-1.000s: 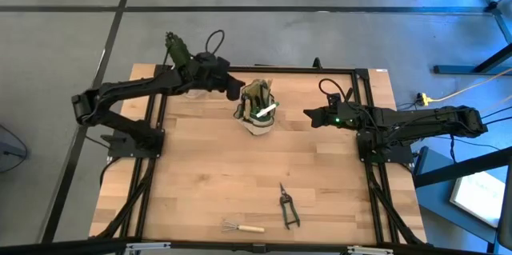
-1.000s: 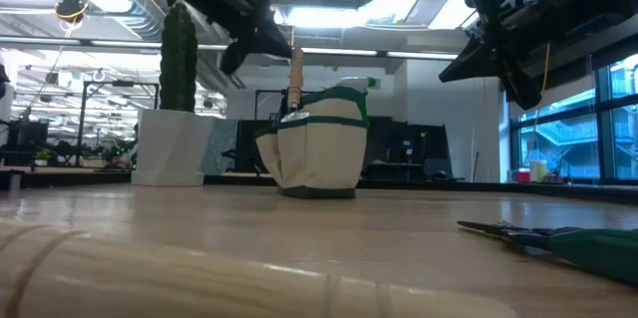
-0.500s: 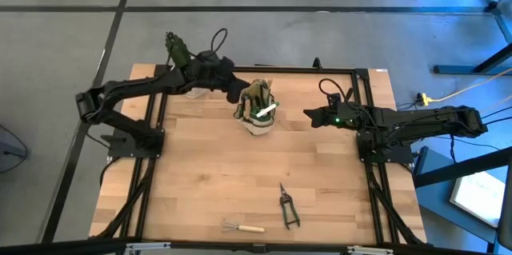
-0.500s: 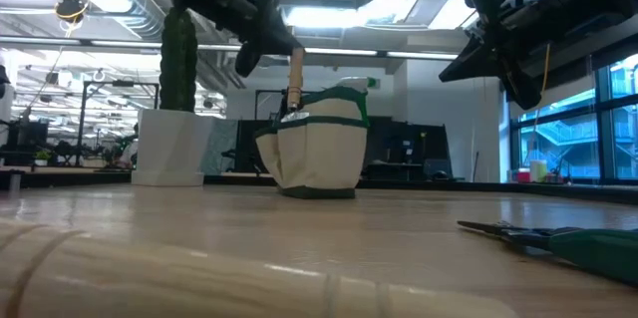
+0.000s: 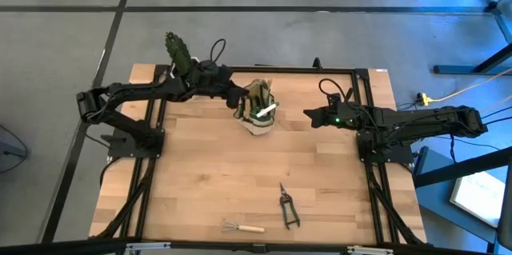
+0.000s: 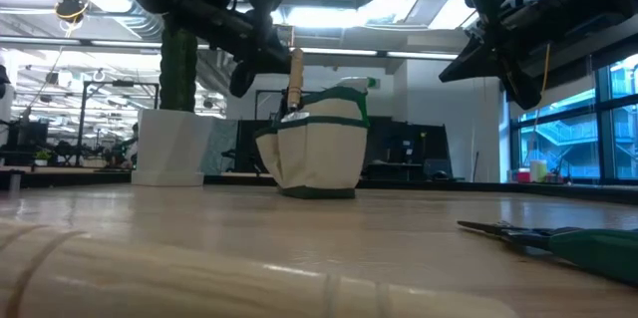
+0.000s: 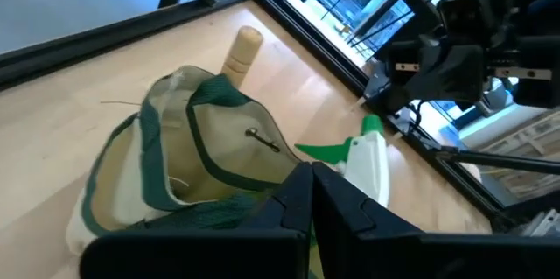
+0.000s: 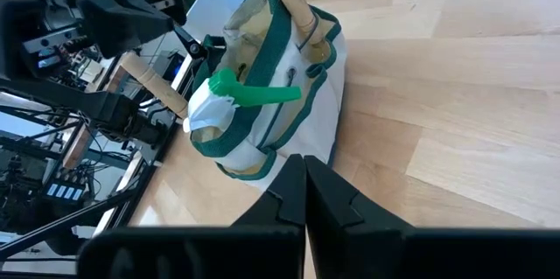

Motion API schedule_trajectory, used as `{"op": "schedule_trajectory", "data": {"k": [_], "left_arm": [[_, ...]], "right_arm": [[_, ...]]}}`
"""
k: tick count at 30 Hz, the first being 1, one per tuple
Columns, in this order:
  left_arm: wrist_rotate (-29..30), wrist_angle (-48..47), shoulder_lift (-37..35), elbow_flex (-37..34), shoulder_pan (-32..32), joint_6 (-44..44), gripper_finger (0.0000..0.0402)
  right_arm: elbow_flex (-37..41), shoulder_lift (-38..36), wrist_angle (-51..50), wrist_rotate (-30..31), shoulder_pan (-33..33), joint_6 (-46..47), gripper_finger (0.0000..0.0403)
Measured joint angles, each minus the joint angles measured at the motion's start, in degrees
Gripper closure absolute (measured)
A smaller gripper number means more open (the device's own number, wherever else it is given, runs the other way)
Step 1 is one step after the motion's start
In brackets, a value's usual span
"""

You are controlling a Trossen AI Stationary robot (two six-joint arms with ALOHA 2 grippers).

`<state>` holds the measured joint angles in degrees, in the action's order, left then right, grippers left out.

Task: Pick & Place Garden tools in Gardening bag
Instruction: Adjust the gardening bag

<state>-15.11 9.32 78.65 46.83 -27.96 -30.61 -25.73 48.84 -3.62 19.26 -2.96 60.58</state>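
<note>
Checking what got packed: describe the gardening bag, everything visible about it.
The gardening bag is a small soft tote of pale fabric with green trim, standing upright toward the table's far edge between the two arms. A wooden handle and a white spray bottle with a green trigger stick out of it. The shut left claw is at its rim.

Bare tabletop [image 5: 208, 175] around bag [image 5: 258, 115]

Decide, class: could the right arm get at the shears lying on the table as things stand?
Probably yes. The shears lie in the open near the table's front edge, only the rake beside them. The right gripper, shut, hovers near the bag, nothing between.
</note>
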Motion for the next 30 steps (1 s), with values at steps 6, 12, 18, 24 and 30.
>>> {"op": "schedule_trajectory", "data": {"k": [6,12,18,24,30], "left_arm": [[3.0,1.0,-1.3,0.0,1.0,0.4,0.0400],[3.8,0.7,-1.4,0.0,-0.4,2.0,0.0400],[3.9,-1.4,-1.1,0.0,-0.7,2.9,0.0400],[4.2,-5.1,-1.1,0.1,-0.6,4.0,0.0400],[4.2,-4.8,-1.1,0.1,-0.5,4.3,0.0400]], "right_arm": [[0.0,0.0,0.0,0.0,0.0,0.0,0.0403],[0.0,0.0,0.0,0.0,0.0,0.0,0.0403],[0.0,0.0,0.0,0.1,0.0,0.0,0.0403],[0.0,0.0,0.0,0.2,0.0,0.0,0.0403],[0.0,0.0,0.0,0.2,0.0,0.0,0.0403]]}}
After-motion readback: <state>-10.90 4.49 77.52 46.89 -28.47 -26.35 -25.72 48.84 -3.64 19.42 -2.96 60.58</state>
